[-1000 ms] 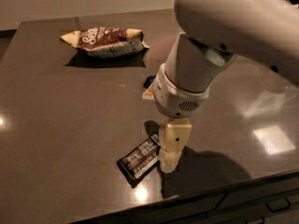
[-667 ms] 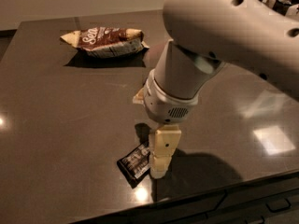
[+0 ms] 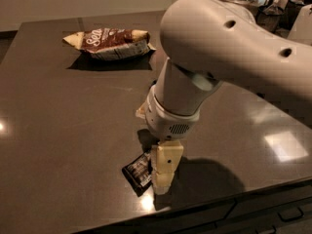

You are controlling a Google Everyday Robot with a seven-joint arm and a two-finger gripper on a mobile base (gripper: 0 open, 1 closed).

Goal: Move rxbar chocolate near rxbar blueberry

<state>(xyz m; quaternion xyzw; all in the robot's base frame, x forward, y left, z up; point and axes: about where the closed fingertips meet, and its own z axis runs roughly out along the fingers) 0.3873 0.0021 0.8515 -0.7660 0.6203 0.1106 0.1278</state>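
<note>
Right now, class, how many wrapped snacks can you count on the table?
2. A brown-and-white snack bag lies at the far side; a black bar lies near the front edge, with the claw down at one end of it. The arm could hide more.

You see a bulky, smooth white arm (image 3: 234, 48) with two small dark holes in its shell. The rounded wrist (image 3: 170, 118) has a patch of tiny perforations. Under it, the cream, blocky gripper (image 3: 162, 182) sits near the table's (image 3: 58, 130) front edge.
</note>
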